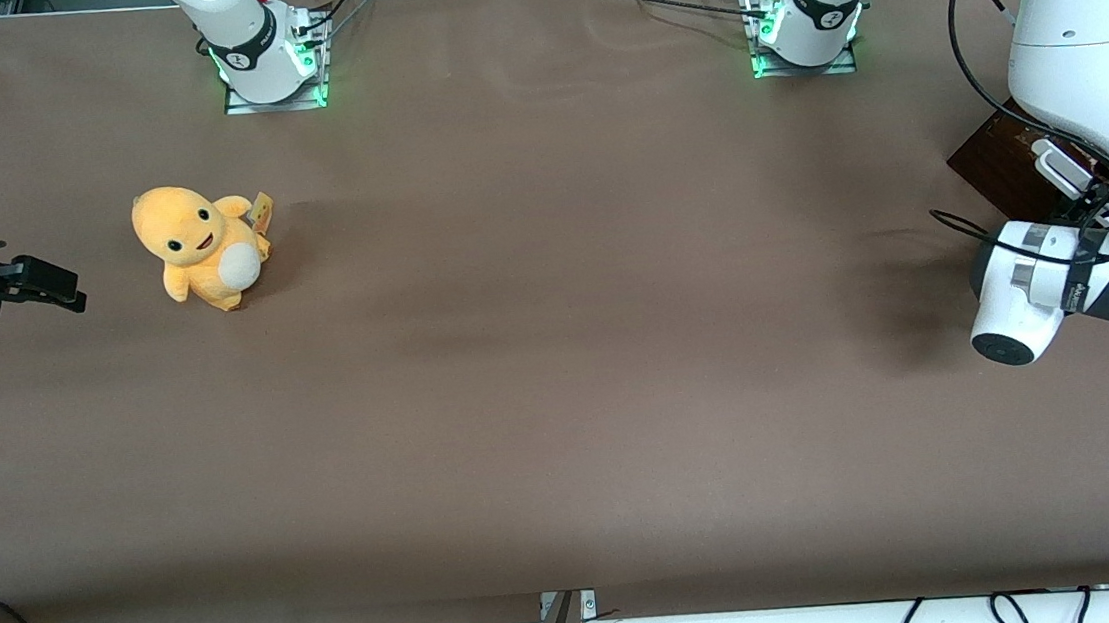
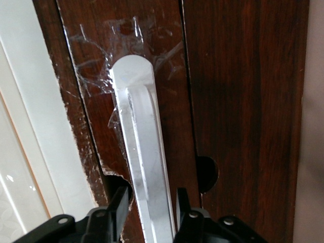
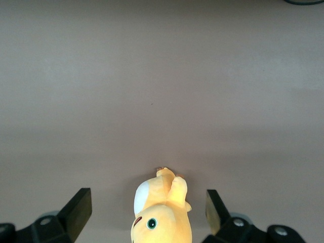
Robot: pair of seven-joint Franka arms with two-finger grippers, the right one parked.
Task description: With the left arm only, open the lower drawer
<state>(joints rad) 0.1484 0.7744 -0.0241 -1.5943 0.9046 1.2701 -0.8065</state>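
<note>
The lower drawer's dark-brown front (image 2: 152, 61) fills the left wrist view, with its white bar handle (image 2: 142, 142) taped onto it. My left arm's gripper (image 2: 151, 210) is open and straddles that handle, one black finger (image 2: 119, 207) on each side, with a small gap to the bar. A cream-white panel (image 2: 30, 126) runs beside the drawer front. In the front view the left arm (image 1: 1082, 85) bends down over the dark-brown cabinet (image 1: 993, 163) at the working arm's end of the table. The wrist hides the gripper there.
An orange plush toy (image 1: 203, 247) stands on the brown table (image 1: 558, 351) toward the parked arm's end. Two arm bases (image 1: 271, 50) (image 1: 805, 14) sit at the table edge farthest from the front camera. Cables hang along the nearest edge.
</note>
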